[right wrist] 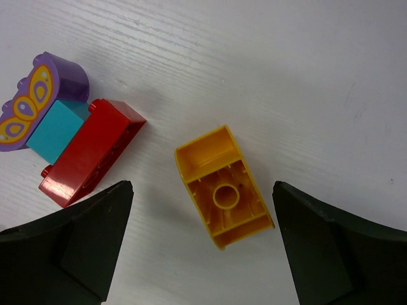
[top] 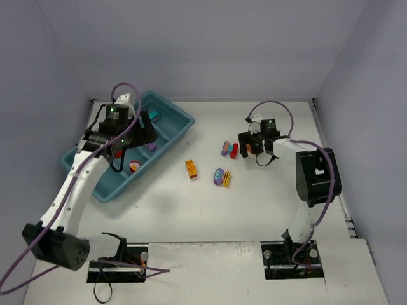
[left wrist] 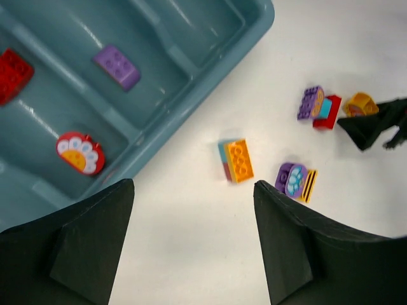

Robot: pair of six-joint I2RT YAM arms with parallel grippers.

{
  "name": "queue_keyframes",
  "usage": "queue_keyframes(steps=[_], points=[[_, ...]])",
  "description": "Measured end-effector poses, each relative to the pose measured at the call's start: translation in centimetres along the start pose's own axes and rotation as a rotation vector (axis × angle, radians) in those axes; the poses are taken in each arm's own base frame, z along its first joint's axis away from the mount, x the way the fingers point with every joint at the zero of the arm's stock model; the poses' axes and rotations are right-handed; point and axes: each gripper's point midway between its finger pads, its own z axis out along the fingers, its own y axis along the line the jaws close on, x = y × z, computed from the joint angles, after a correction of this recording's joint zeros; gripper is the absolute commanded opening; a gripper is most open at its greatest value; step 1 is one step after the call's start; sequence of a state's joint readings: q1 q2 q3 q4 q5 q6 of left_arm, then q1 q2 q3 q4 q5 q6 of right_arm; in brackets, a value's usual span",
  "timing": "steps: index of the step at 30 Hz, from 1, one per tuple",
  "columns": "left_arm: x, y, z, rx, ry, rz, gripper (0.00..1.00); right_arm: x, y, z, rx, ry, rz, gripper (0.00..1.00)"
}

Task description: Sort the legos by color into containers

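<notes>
The long teal tray (top: 181, 115) lies at the left. It holds a purple brick (left wrist: 117, 65), a red brick (left wrist: 13, 73), a red flower piece (left wrist: 79, 152) and a teal brick (top: 154, 115). My left gripper (left wrist: 193, 187) hangs open and empty over the tray's near rim. My right gripper (right wrist: 202, 187) is open low over the table. An upside-down yellow brick (right wrist: 222, 187) lies between its fingers with a gap on each side. Just left of it sit a red brick (right wrist: 92, 152), a teal piece (right wrist: 56, 127) and a purple butterfly piece (right wrist: 35, 95).
An orange brick (top: 191, 168) and a purple piece beside a yellow striped one (top: 222, 177) lie on the white table between the tray and the right gripper. Grey walls close in the back and sides.
</notes>
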State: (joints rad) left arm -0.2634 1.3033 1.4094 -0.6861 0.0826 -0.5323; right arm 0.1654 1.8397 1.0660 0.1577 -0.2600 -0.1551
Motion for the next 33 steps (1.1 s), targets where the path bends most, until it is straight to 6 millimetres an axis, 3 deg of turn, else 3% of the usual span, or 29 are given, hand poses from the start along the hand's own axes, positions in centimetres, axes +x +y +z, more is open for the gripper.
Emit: queue_keyframes(steps=[2, 3, 5, 6, 8, 9, 10, 12, 15, 19, 22, 25, 28, 33], points=[[1.3, 0.5, -1.4, 0.003, 0.011, 0.0, 0.69, 0.0, 0.2, 0.5, -0.018, -0.001, -0.011, 0.78], [1.9, 0.7, -2.1, 0.005, 0.017, 0.0, 0.69, 0.1, 0.3, 0.6, -0.025, 0.0, -0.014, 0.65], [2.8, 1.0, -3.3, 0.014, 0.021, 0.0, 0.69, 0.1, 0.5, 0.6, -0.042, -0.002, -0.021, 0.5], [3.3, 1.1, -3.8, 0.018, 0.025, 0.0, 0.69, 0.0, 0.7, 0.6, -0.048, -0.007, -0.025, 0.34], [3.9, 1.2, -4.7, 0.03, 0.027, -0.001, 0.69, -0.2, 1.2, 0.7, -0.059, -0.013, -0.039, 0.17], [4.1, 1.1, -5.1, 0.039, 0.029, -0.002, 0.69, -0.4, 1.5, 0.6, -0.061, -0.018, -0.044, 0.04], [4.1, 0.9, -5.3, 0.05, 0.027, -0.004, 0.69, -0.4, 2.0, 0.4, -0.062, -0.02, -0.056, 0.01], [4.2, 0.5, -5.6, 0.075, 0.035, -0.013, 0.69, -0.7, 3.6, -0.3, -0.074, -0.032, -0.091, 0.0], [4.3, -0.7, -5.9, 0.126, 0.063, -0.036, 0.69, -2.5, 8.1, -2.8, -0.128, -0.097, -0.18, 0.0], [3.6, -3.2, -6.3, 0.226, 0.095, -0.076, 0.7, -6.9, 15.5, -8.5, -0.248, -0.276, -0.305, 0.02], [3.4, -5.2, -6.6, 0.302, 0.124, -0.094, 0.75, -8.8, 20.6, -13.3, -0.346, -0.396, -0.387, 0.03], [4.0, -7.6, -6.7, 0.374, 0.165, -0.087, 0.75, -9.3, 25.0, -16.7, -0.443, -0.463, -0.453, 0.04], [5.0, -10.1, -6.9, 0.438, 0.217, -0.056, 0.75, -8.9, 28.2, -18.7, -0.521, -0.484, -0.502, 0.04], [6.7, -12.7, -6.9, 0.496, 0.285, -0.011, 0.75, -8.1, 31.0, -20.2, -0.593, -0.482, -0.546, 0.06]])
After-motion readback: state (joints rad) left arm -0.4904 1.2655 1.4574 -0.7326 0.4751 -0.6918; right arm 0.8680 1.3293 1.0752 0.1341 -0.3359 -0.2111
